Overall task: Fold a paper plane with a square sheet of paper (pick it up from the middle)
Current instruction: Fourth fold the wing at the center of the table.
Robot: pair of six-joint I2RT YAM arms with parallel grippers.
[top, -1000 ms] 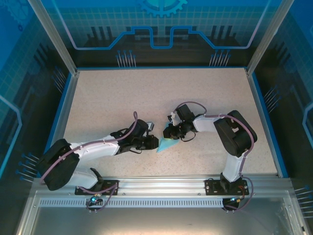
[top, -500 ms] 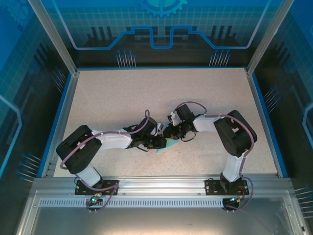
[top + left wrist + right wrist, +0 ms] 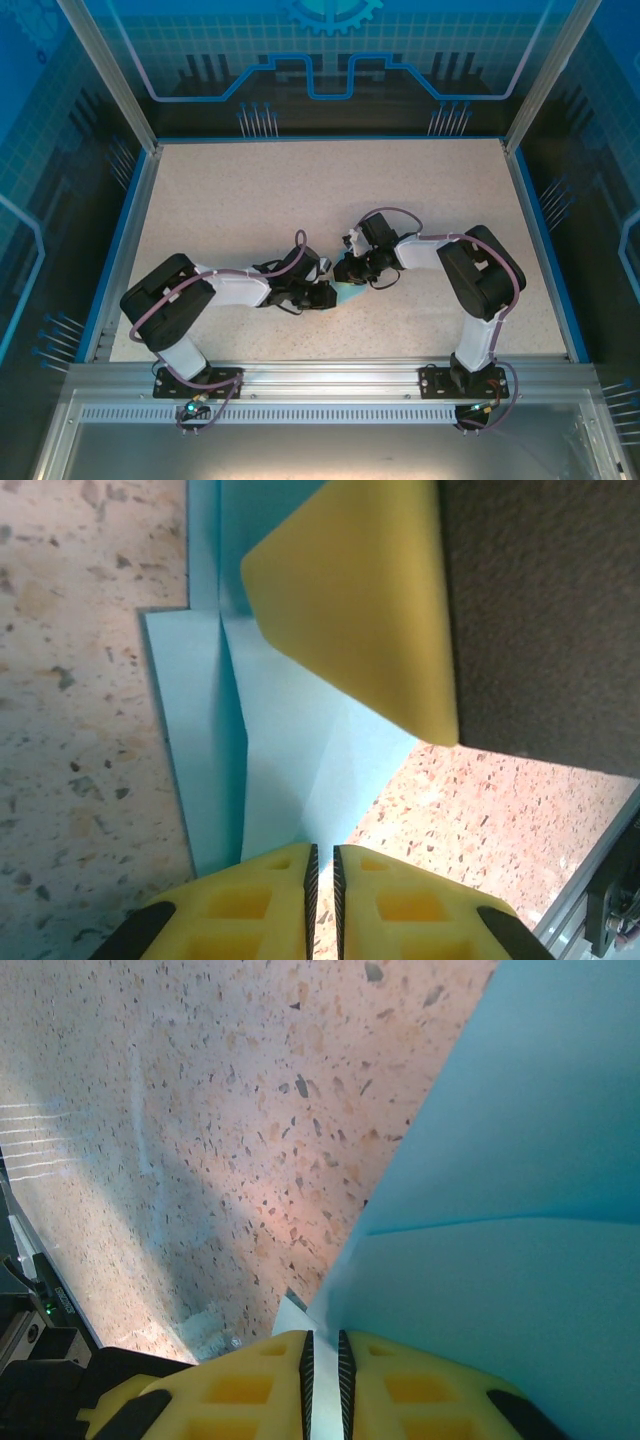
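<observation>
We are finding the blue paper (image 3: 346,293) lying partly folded near the middle of the table (image 3: 300,190), slightly toward the table's near edge, with its creases showing. The right gripper (image 3: 322,1338) is pressing its nearly closed fingertips on the paper, and a thin strip is sitting between its yellow fingers. The left gripper (image 3: 322,850) is holding its jaws pressed almost together, tips resting at a corner of the paper on the table. We cannot tell whether it is pinching any paper. Both grippers are meeting over the table's middle.
</observation>
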